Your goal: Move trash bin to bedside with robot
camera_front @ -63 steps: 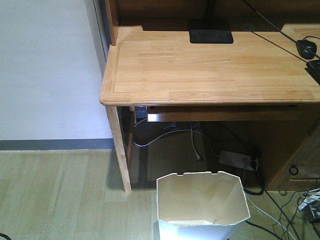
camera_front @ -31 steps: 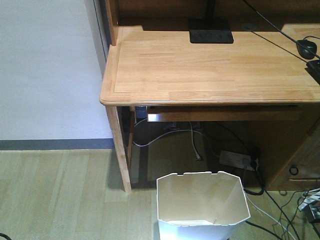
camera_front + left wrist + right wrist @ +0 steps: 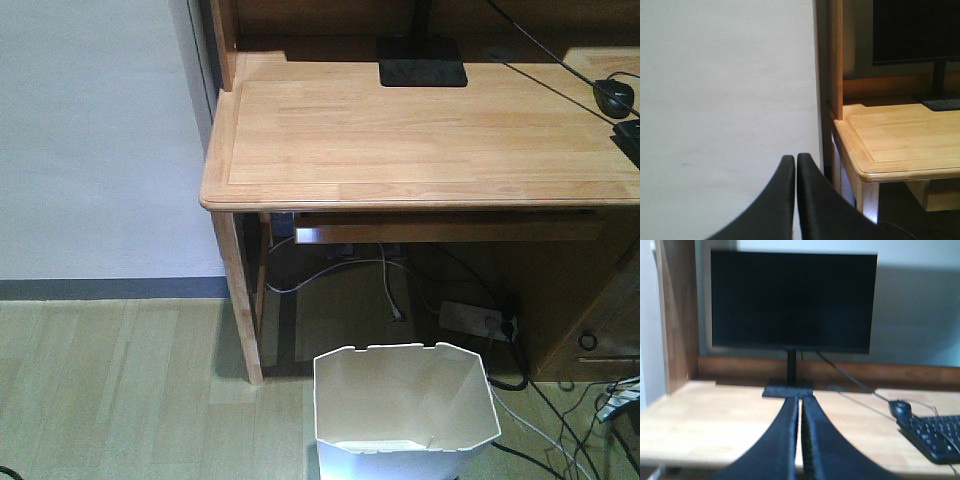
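Note:
The white trash bin (image 3: 405, 410) with a cut-corner rim and cream inside stands on the floor at the bottom of the front view, in front of the wooden desk (image 3: 420, 130). No arm shows in the front view. My left gripper (image 3: 796, 159) is shut and empty, held in the air facing a white wall beside the desk's left corner. My right gripper (image 3: 800, 401) is shut with nothing in it, above the desk top and pointing at the black monitor (image 3: 792, 302). The bedside is out of view.
A power strip (image 3: 472, 320) and loose cables (image 3: 380, 270) lie under the desk behind the bin. A keyboard (image 3: 935, 437) and mouse (image 3: 900, 409) sit on the desk's right side. More cables trail on the floor at the right (image 3: 590, 420). Wood-look floor (image 3: 110, 390) spreads to the left.

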Robot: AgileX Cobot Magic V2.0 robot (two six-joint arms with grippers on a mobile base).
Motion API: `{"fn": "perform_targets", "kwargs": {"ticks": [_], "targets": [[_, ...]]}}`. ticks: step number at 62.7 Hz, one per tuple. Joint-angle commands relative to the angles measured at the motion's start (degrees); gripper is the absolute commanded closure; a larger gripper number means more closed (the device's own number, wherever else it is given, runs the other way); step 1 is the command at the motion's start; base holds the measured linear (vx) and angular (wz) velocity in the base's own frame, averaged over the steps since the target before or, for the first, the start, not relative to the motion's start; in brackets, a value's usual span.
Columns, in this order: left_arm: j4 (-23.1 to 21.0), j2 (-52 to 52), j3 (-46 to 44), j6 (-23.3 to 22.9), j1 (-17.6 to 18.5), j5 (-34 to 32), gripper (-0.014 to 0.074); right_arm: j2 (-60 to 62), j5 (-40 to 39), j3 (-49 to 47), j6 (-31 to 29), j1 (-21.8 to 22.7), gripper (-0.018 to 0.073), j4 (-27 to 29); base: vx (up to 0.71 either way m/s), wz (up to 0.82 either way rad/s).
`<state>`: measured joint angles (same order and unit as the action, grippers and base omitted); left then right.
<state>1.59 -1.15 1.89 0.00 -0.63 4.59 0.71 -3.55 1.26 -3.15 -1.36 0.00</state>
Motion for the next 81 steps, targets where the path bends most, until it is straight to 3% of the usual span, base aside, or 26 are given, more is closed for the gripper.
{"fn": "perform_targets", "kwargs": {"ticks": [1,15,27,55,67,81], "targets": [[-0.5,-0.4,0.7,-0.8,0.4,-4.2,0.0603,-0.5,-5.5,-4.3,0.1,0.3,0.0567,0.8,0.00,0.00],[-0.5,-0.4,0.7,-0.8,0.4,-4.2,0.0603,-12.0,-1.4,-15.8,-0.1,0.3,0.0567,0.6,0.00,0.00],[-0.5,-0.4,0.7,-0.8,0.4,-4.2,0.0603,-24.6,6.7,-24.7,0.0,0.3,0.0567,0.8,0.00,0.00],[-0.5,-0.4,0.7,-0.8,0.4,-4.2,0.0603,-36.9,10.0,-26.2,-0.1,0.3,0.0552,0.6,0.00,0.00],[-0.5,-0.4,0.7,-0.8,0.4,-4.2,0.0603,-37.2,9.9,-26.2,-0.4,0.3,0.0437,0.4,0.00,0.00],[-0.5,-0.4,0.7,-0.8,0.4,-4.2,0.0603,-37.2,9.9,-26.2,-0.4,0.3,0.0199,0.4,0.00,0.00]]}}
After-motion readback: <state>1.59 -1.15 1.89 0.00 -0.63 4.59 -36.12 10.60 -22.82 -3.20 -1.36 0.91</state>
